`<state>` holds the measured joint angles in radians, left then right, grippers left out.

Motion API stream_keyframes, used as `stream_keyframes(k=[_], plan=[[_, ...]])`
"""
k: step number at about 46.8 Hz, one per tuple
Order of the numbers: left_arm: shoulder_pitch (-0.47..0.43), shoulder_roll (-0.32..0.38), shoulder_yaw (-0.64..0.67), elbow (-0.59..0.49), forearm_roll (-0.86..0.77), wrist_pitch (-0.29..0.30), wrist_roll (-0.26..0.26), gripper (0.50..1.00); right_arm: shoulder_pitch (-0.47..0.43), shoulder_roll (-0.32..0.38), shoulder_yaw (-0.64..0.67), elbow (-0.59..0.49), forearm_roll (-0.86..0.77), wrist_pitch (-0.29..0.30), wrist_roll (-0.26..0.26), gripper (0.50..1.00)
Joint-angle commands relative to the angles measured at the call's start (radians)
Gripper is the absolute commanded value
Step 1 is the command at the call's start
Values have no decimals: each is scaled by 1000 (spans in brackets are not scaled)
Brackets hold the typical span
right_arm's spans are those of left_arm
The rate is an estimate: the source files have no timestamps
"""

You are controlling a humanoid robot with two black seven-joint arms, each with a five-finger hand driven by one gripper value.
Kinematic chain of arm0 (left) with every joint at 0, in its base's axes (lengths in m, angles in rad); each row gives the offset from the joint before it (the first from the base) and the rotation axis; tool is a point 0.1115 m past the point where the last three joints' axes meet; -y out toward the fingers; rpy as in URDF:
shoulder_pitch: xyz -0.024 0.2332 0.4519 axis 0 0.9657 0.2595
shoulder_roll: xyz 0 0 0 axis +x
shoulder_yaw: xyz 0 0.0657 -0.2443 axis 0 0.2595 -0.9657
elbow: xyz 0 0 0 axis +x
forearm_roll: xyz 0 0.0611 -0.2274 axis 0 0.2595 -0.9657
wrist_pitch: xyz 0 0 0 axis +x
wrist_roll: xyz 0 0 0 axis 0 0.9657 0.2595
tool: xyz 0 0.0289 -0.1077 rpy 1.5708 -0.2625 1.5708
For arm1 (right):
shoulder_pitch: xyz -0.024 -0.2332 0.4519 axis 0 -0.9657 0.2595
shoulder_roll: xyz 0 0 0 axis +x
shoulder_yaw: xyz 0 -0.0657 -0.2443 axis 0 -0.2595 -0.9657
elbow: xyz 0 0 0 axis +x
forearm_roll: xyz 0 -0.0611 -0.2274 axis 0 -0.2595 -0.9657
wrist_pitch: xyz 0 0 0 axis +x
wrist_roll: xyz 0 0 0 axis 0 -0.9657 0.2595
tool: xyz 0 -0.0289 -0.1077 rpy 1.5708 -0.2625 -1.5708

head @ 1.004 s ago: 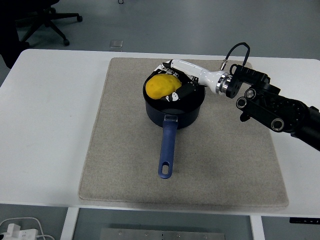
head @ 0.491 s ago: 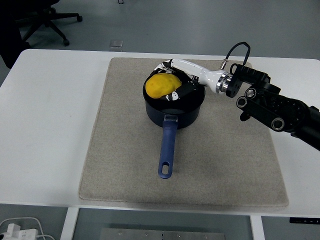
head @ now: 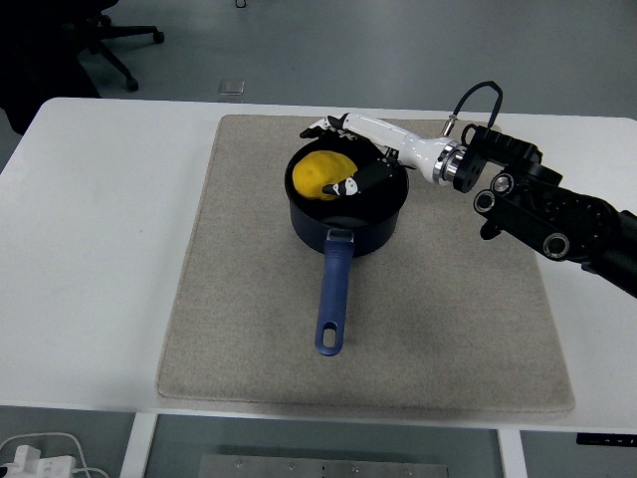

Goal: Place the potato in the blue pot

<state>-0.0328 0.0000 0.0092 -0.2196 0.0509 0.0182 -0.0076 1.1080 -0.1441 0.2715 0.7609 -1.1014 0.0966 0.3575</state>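
Item, as you saw it: grey mat (head: 249, 329) on white table (head: 90, 249); blue pot (head: 346, 214), handle nearest you, held the potato (head: 320, 174); right hand (head: 350, 159) just above, fingers spread, grasping nothing; office chair (head: 95, 40) beyond.

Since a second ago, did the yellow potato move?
Yes. The yellow potato has sunk lower inside the dark blue pot, now sitting below its rim, as the right robot hand opens above it.
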Motion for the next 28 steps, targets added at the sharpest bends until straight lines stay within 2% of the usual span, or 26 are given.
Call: stream_keyframes(k=[1, 14, 21, 28], plan=[[-1, 0, 0, 0, 1, -1, 0, 996, 0, 0, 0, 0, 0, 0, 0, 858], [-1, 0, 0, 0, 0, 0, 0, 996, 12, -12, 3, 2, 2, 3, 0, 862], [-1, 0, 0, 0, 0, 0, 0, 996, 18, -29, 6, 2, 2, 3, 0, 889], [-1, 0, 0, -1, 0, -1, 0, 996, 32, -40, 6, 3, 27, 8, 0, 891]])
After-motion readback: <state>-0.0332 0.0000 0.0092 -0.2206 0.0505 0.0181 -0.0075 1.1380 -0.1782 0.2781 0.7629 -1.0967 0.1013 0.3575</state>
